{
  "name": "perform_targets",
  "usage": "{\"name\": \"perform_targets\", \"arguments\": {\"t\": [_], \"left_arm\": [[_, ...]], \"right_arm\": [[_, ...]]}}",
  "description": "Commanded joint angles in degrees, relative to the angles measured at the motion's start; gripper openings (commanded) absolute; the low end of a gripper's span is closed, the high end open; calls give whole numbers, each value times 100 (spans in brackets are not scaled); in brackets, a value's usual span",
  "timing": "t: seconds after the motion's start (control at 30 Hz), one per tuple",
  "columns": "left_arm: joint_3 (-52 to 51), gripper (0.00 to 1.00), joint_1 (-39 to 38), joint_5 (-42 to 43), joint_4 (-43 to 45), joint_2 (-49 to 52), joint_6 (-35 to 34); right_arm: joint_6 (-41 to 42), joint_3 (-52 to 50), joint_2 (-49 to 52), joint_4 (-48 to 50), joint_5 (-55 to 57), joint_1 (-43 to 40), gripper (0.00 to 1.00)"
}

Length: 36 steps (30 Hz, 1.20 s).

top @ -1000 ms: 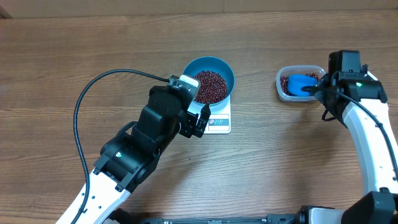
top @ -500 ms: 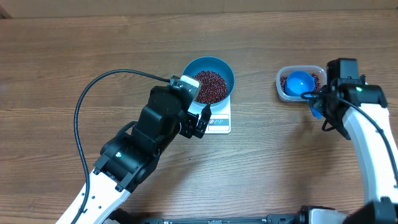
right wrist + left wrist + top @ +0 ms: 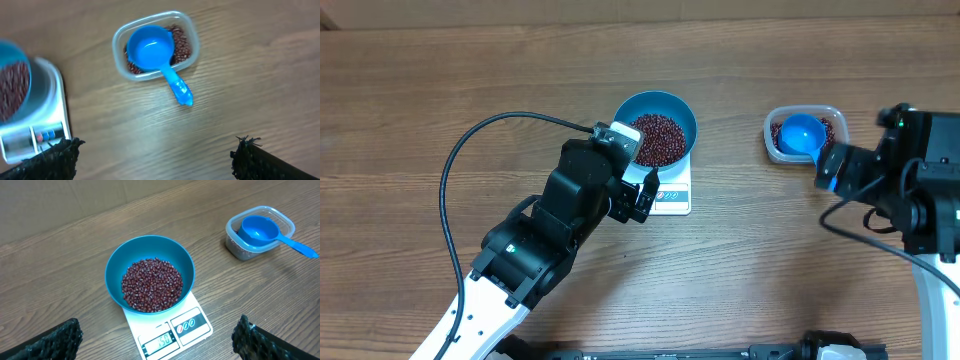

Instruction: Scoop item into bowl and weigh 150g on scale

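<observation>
On scale, blue bowl holding beans

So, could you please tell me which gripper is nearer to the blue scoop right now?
Right. The right gripper hovers open just beyond the handle tip of the scoop, not touching it. The left gripper is open by the scale, far from the scoop.
</observation>
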Motion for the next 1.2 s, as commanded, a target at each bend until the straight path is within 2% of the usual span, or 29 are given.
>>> {"name": "perform_targets", "arguments": {"t": [0.0, 1.17], "left_arm": [[-7, 99, 26, 70, -2, -15, 70], [-7, 99, 26, 70, -2, -17, 70]], "right_arm": [[-981, 107, 22, 70, -280, -7, 100], [-979, 107, 321, 129, -282, -7, 100]]}}
